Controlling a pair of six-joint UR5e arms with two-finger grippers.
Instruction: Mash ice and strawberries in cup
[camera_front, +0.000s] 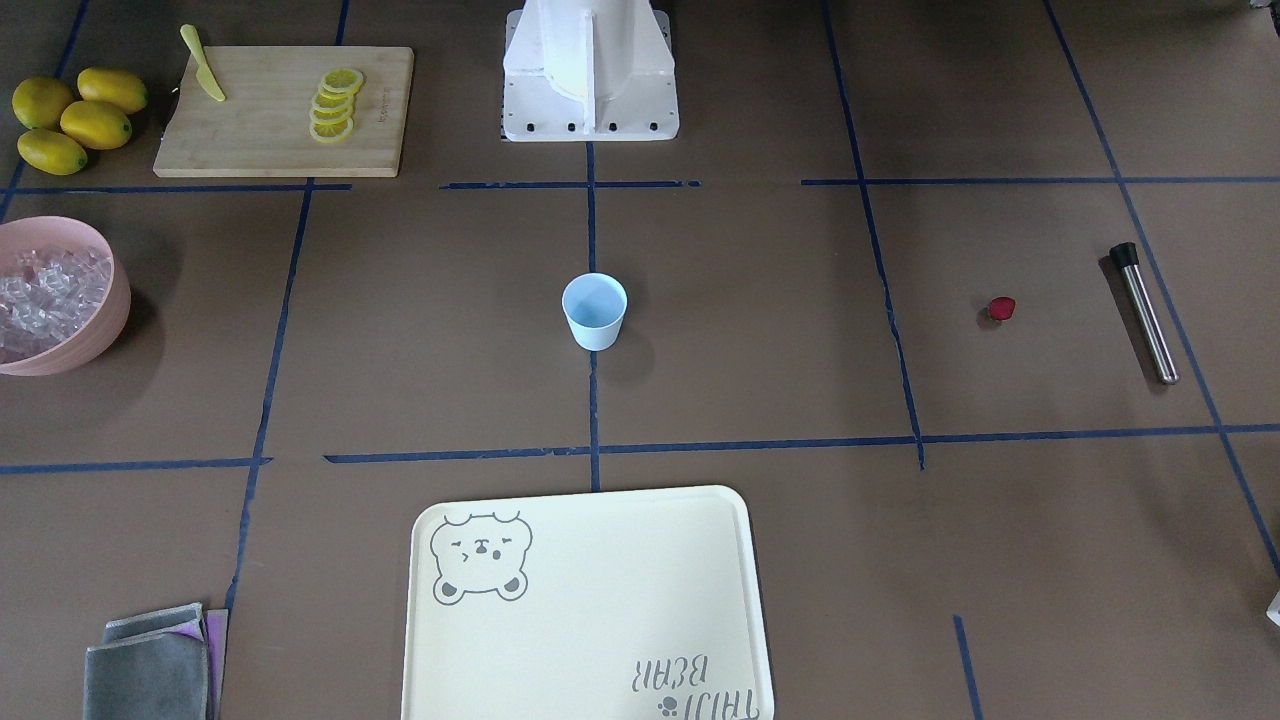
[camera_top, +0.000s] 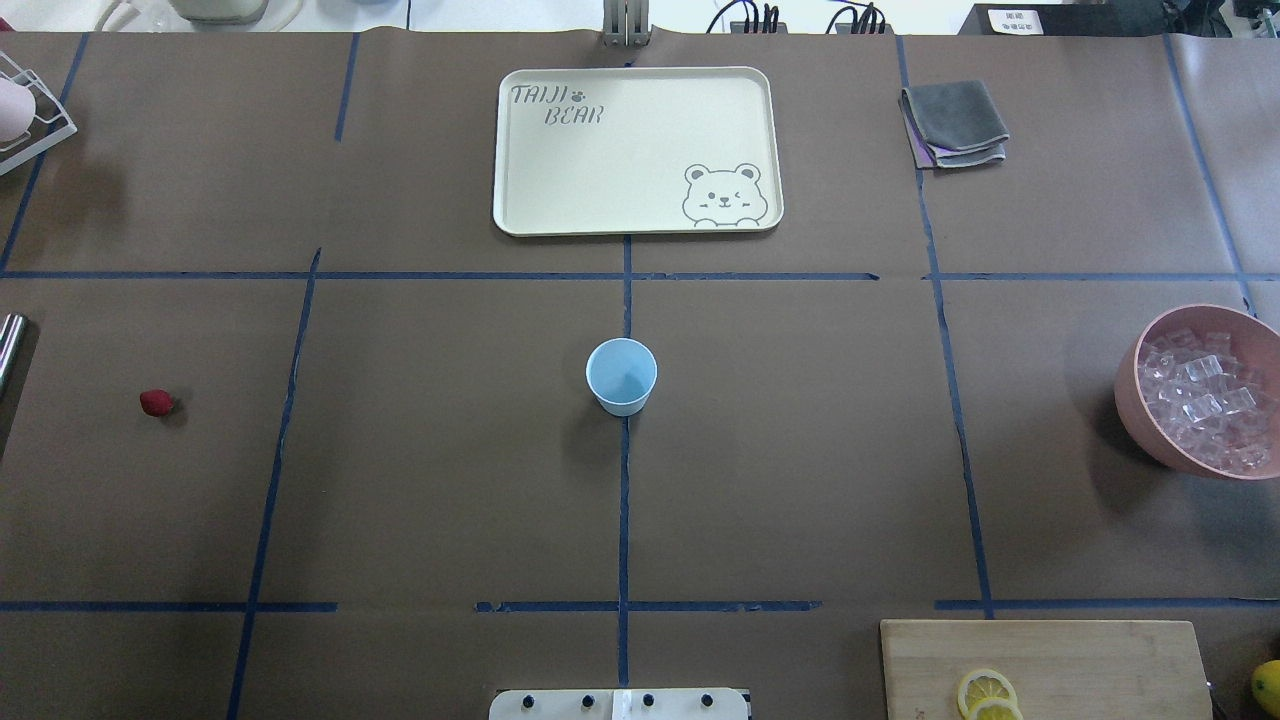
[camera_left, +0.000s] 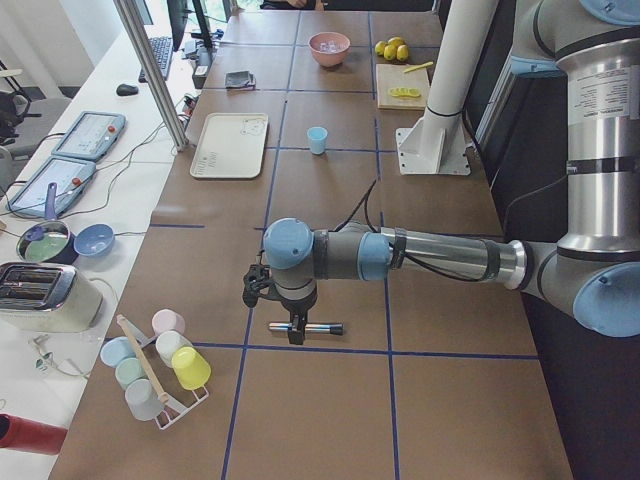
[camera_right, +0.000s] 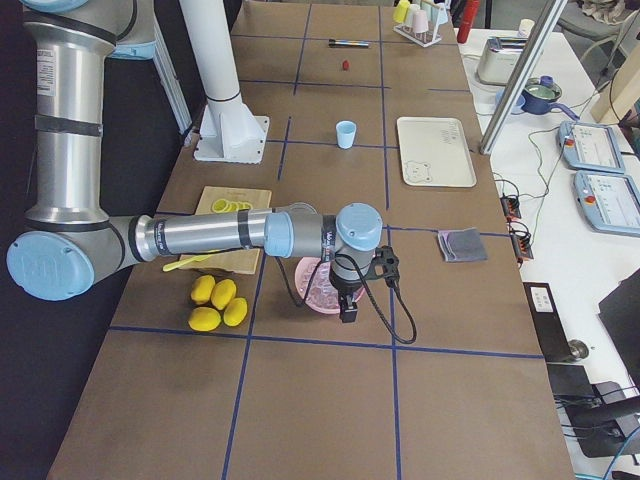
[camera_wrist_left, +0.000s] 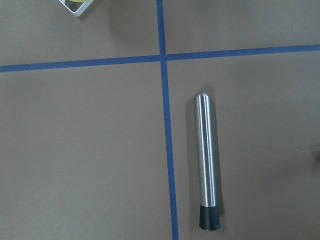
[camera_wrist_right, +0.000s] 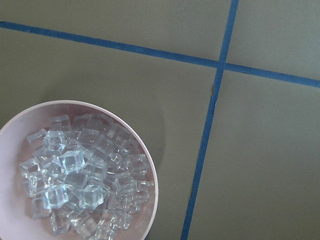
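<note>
The pale-blue cup (camera_front: 594, 312) stands upright and empty at the table's middle, also in the overhead view (camera_top: 621, 376). The dark-red strawberry (camera_front: 1001, 309) lies alone on the table on my left side (camera_top: 155, 402). Clear ice cubes (camera_wrist_right: 80, 175) fill the pink bowl (camera_top: 1135, 400) on my right side. A steel muddler (camera_wrist_left: 206, 160) with a black tip lies to the left of the strawberry. My left gripper (camera_left: 297, 333) hangs above the muddler; my right gripper (camera_right: 347, 312) hangs over the bowl's edge. I cannot tell whether either is open or shut.
A cream bear tray (camera_top: 560, 215) lies beyond the cup. A cutting board (camera_front: 200, 150) with lemon slices (camera_front: 334, 104) and a yellow knife (camera_front: 203, 66), whole lemons (camera_front: 75, 120), folded grey cloths (camera_top: 955, 122) and a cup rack (camera_left: 160, 365) sit around the edges.
</note>
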